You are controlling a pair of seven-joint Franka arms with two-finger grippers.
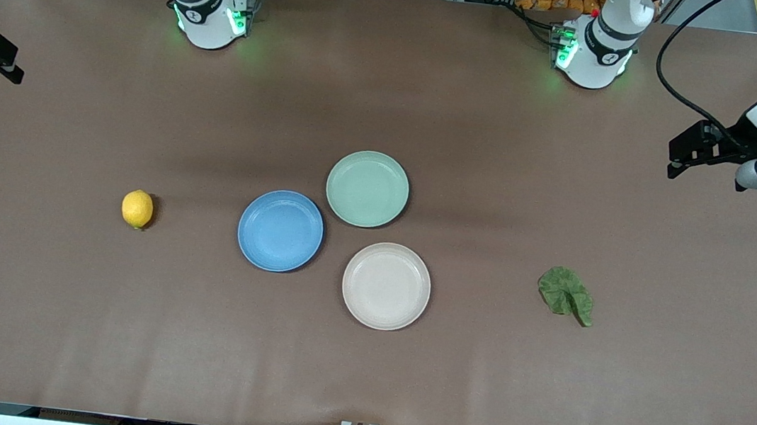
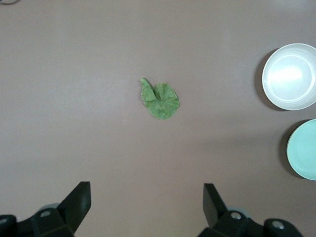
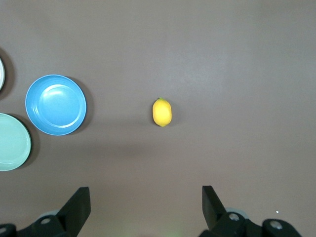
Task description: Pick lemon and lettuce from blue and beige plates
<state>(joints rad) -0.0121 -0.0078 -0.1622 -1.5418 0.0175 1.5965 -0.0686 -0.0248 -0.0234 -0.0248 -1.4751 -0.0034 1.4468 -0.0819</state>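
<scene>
I find the lemon (image 1: 137, 208) on bare bench toward the right arm's end: firm, rollable, best gripped across its middle. The lettuce (image 1: 566, 294), toward the left arm's end, is limp; pinch its edge. All three plates (image 1: 280, 230) are empty. Left tool (image 2: 147, 207) and right tool (image 3: 146, 210) gape.

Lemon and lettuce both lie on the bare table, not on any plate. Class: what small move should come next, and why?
Probably lower the open right gripper straight toward the lemon, which lies on the table beside the empty blue plate. The open left gripper hangs likewise above the lettuce, near the empty beige plate.
</scene>
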